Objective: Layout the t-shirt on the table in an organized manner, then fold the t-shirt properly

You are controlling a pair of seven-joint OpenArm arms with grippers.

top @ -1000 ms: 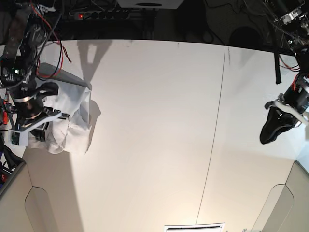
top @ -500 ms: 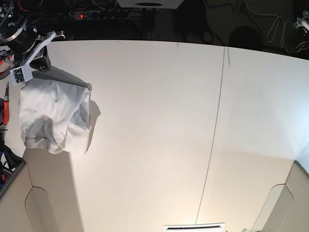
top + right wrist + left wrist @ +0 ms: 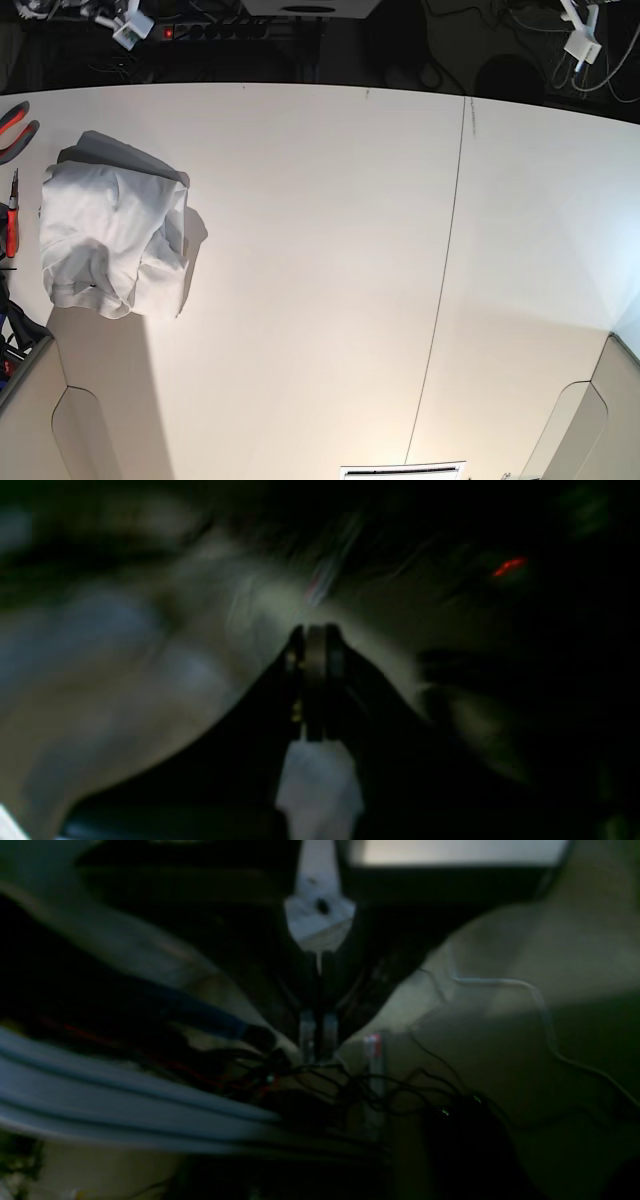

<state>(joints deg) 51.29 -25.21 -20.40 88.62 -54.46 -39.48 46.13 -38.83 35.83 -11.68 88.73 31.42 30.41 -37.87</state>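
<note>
Both grippers, left gripper [image 3: 318,1040] and right gripper [image 3: 314,680], clenched on nothing and off the counter [image 3: 330,250]; the t-shirt [image 3: 110,240] sits bunched near the edge, so a blind grab risks pinching several layers.

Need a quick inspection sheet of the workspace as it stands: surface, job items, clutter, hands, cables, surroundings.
Surface: table, off-white, one thin dark seam.
Job's things: t-shirt, white, folded into a compact bundle near the table's edge, nothing holding it.
Clutter: red-handled tools at the edge beside the shirt.
Hands: left hand shut, empty; right hand shut, empty; both off the table.
Cables: tangled dark wires in the left wrist view.
Surroundings: power strip behind the table.
</note>
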